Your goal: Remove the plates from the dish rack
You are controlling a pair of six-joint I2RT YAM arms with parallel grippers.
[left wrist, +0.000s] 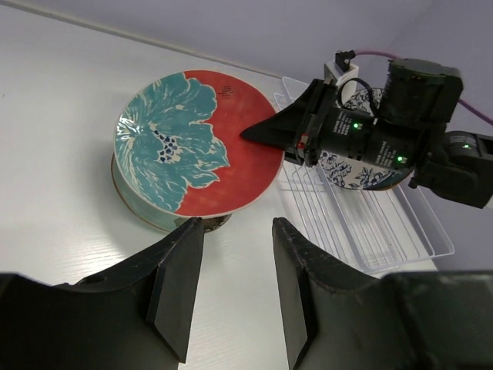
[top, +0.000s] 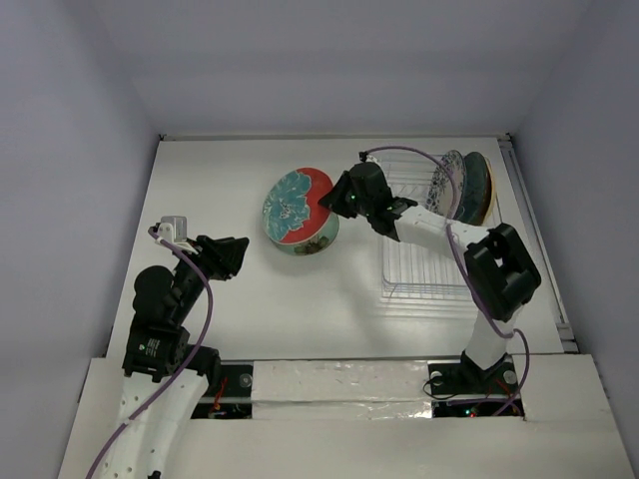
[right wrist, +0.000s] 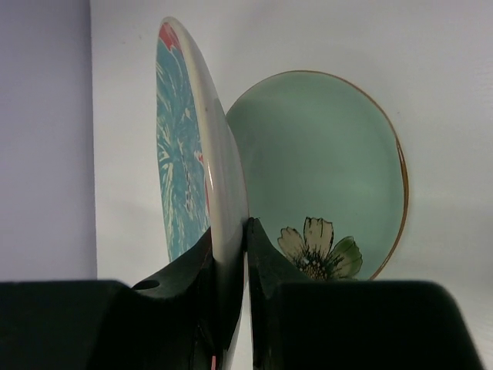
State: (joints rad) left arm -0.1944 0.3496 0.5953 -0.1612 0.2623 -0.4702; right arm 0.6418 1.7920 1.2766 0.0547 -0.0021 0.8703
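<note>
My right gripper (top: 329, 200) is shut on the rim of the red plate with the teal flower (top: 296, 205). It holds the plate tilted just above the pale mint green plate (top: 318, 242), which lies flat on the table. In the right wrist view the fingers (right wrist: 229, 231) clamp the red plate's edge (right wrist: 219, 177), with the mint plate (right wrist: 323, 154) behind. My left gripper (top: 240, 254) is open and empty, left of both plates; its fingertips (left wrist: 235, 222) point at them (left wrist: 192, 146). The dish rack (top: 424, 264) still holds a white and blue floral plate (top: 446, 185) and a dark teal plate (top: 477, 188), upright at its far end.
The rack (left wrist: 370, 223) lies right of the stacked plates, and the right arm (left wrist: 400, 116) reaches over it. The table's raised right edge (top: 539, 239) runs beside the rack. White walls close in the table at the back and sides.
</note>
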